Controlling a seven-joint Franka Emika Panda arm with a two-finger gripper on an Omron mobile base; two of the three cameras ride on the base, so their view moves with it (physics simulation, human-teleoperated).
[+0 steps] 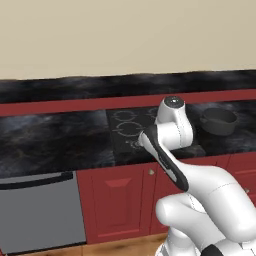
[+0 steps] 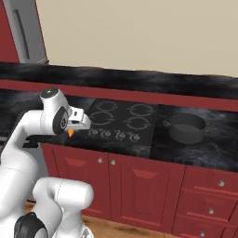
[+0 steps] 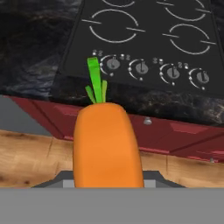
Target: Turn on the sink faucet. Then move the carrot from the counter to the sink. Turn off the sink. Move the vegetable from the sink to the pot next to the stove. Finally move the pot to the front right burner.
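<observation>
My gripper (image 2: 72,128) is shut on the carrot (image 3: 107,144), whose orange tip (image 2: 70,133) pokes out below the hand. In the hand view the carrot, with its green stem pointing away, hides the fingertips. I hold it in the air off the counter's (image 2: 204,149) front edge, by the stove's (image 2: 122,120) left knobs. The front right burner (image 2: 138,123) is bare. The dark grey pot (image 2: 186,128) stands on the counter right of the stove (image 1: 131,129), and it looks empty (image 1: 219,121). The sink and faucet are out of view.
A row of grey knobs (image 3: 142,68) lines the stove's front edge. Red cabinet doors (image 2: 139,190) and drawers run below the counter. A grey dishwasher front (image 1: 40,210) sits to the left, with wooden floor (image 3: 26,153) beneath the hand.
</observation>
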